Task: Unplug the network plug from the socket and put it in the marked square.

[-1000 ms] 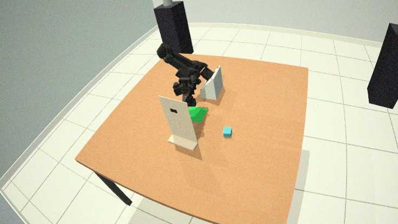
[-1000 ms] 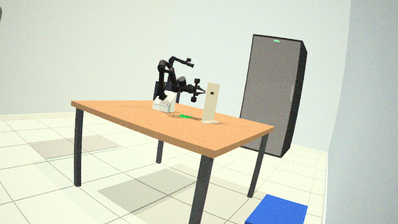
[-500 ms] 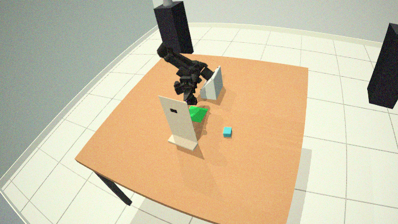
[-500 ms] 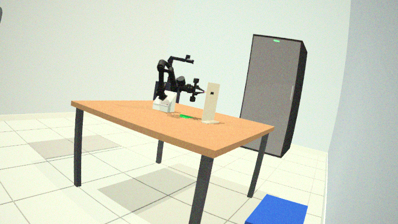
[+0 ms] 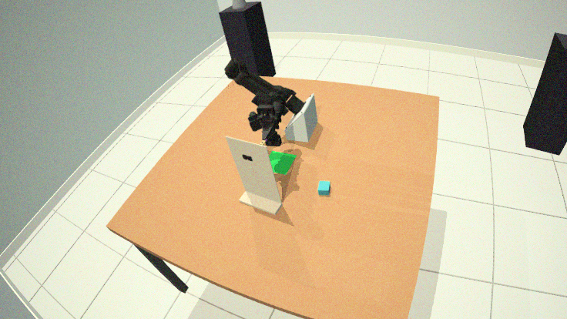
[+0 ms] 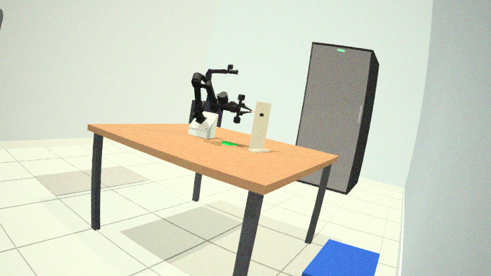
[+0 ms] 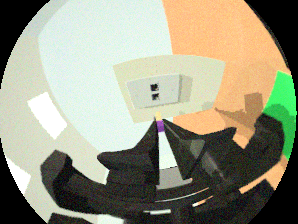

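Observation:
The small plug, purple with a pale yellow front [image 7: 159, 124], is pinched between the fingertips of my gripper [image 5: 266, 141] [image 6: 252, 111] [image 7: 160, 121], which is shut on it. The plug's front points at the upright cream panel [image 5: 257, 170] [image 6: 259, 133] [image 7: 202, 67]. The wrist view shows a grey socket block [image 7: 140, 95] on the panel, with two dark openings in plain sight beyond the plug. The plug is out of the socket, a short way in front of the panel. The green marked square [image 5: 283, 163] [image 6: 227, 143] [image 7: 284, 92] lies on the table below, on the arm's side of the panel.
A cyan cube [image 5: 323, 187] sits on the wooden table [image 5: 357, 237] [image 6: 154, 137], to the right of the panel in the top view. The arm's pale base [image 5: 299, 129] [image 6: 202, 131] stands behind the green square. The panel has a flat foot [image 5: 260, 203] [image 6: 259, 151].

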You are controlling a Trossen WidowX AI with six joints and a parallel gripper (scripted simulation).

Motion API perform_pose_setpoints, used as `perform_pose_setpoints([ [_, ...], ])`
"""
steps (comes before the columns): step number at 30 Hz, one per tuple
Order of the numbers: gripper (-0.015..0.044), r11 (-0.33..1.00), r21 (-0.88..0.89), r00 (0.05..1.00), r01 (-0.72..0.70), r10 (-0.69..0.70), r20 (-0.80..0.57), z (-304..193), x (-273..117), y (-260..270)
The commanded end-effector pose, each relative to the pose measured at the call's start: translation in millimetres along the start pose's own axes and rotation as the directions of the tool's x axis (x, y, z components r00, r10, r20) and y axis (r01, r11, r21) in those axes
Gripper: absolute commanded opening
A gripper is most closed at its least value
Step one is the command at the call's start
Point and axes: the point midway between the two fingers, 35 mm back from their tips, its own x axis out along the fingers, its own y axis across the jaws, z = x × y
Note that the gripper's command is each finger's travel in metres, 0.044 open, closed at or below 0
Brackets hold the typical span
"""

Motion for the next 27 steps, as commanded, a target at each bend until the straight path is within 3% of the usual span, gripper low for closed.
perform_pose_setpoints([
  [1,0.0000,1.000,0.005,1.000,-0.007,0.007,0.007,0,-3,11],
  [18,0.0000,1.000,0.010,1.000,-0.021,0.020,0.022,-1,-22,47],
  [27,0.0000,0.994,-0.061,0.995,0.095,-0.097,-0.029,-3,-14,23],
])
